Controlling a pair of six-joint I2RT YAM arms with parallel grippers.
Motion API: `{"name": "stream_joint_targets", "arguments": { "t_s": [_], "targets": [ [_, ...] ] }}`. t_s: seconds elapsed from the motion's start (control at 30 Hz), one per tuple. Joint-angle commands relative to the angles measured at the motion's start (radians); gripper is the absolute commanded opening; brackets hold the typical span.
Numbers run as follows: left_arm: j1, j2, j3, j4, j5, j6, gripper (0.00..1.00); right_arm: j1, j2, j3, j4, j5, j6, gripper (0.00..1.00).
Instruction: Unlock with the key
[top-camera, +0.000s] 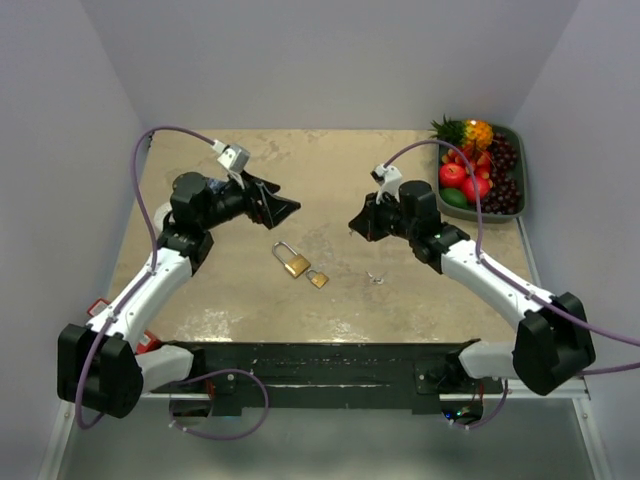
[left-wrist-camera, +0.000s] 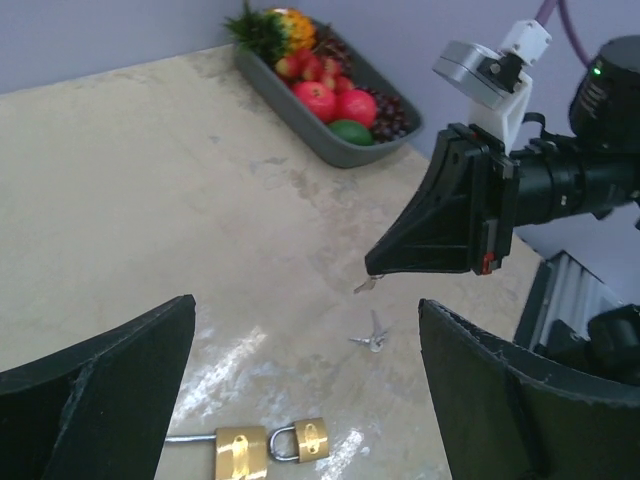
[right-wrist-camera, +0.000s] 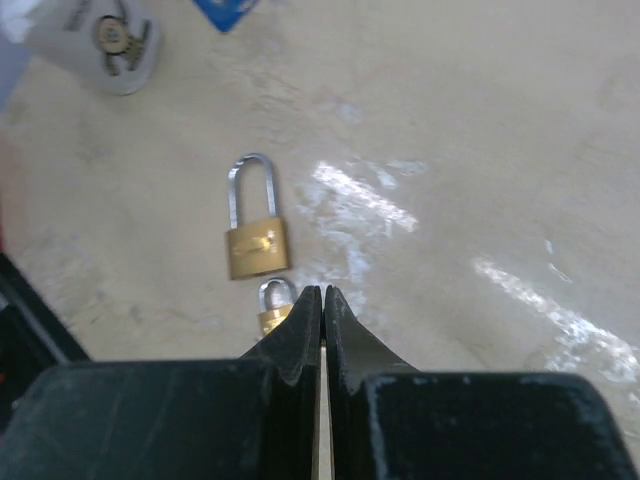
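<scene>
- At mid-table (top-camera: 200, 290) you have two brass padlocks lying flat and touching, the large padlock (top-camera: 293, 262) with its long loop pointing away from you and the small padlock (top-camera: 317, 279) at its near right corner.
- Your right gripper (top-camera: 356, 222) is pinched fully shut just right of them. A small silver key (left-wrist-camera: 364, 285) pokes out below its tip, and a second key (left-wrist-camera: 373, 339) lies on the table nearby.
- Your left gripper (top-camera: 283, 210) hangs spread wide and holds nothing, a little beyond the locks.
- The hold on the key looks very shallow, so pushing it against a keyhole could twist it sideways or drop it.
- Neither lock is held down. If you push the key in first, the lock will likely slide or spin away, and the touching one may move with it.
- You may have the wrong key for the lock, since two of each are present.
- The keyholes cannot be seen from here, so aiming now is a guess.
</scene>
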Motion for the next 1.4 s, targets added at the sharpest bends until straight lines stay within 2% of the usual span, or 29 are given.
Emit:
{"name": "stream_joint_targets", "arguments": {
  "t_s": [0.0,0.27,0.47,0.6,0.87,1.07,1.37],
  "targets": [
    [-0.013,0.014,-0.043,0.284,0.276,-0.114,0.97,0.005,-0.069,0.025,0.104,-0.276,0.01,0.0],
    [-0.082,0.018,-0.063,0.367,0.371,-0.114,0.97,0.014,-0.138,0.056,0.228,-0.492,0.134,0.0],
    [-0.125,0.033,-0.063,0.39,0.417,-0.115,0.98,0.028,-0.19,0.054,0.315,-0.529,0.205,0.0],
    [-0.147,0.054,-0.075,0.465,0.465,-0.175,0.98,0.034,-0.204,0.051,0.368,-0.556,0.245,0.0],
    [-0.194,0.073,-0.086,0.513,0.489,-0.198,0.98,0.051,-0.206,0.049,0.403,-0.585,0.274,0.0],
    [-0.217,0.102,-0.101,0.611,0.522,-0.276,0.92,0.068,-0.204,0.043,0.438,-0.589,0.294,0.0],
    [-0.239,0.134,-0.131,0.804,0.56,-0.423,0.7,0.083,-0.193,0.033,0.454,-0.585,0.3,0.0]
  ]
}}
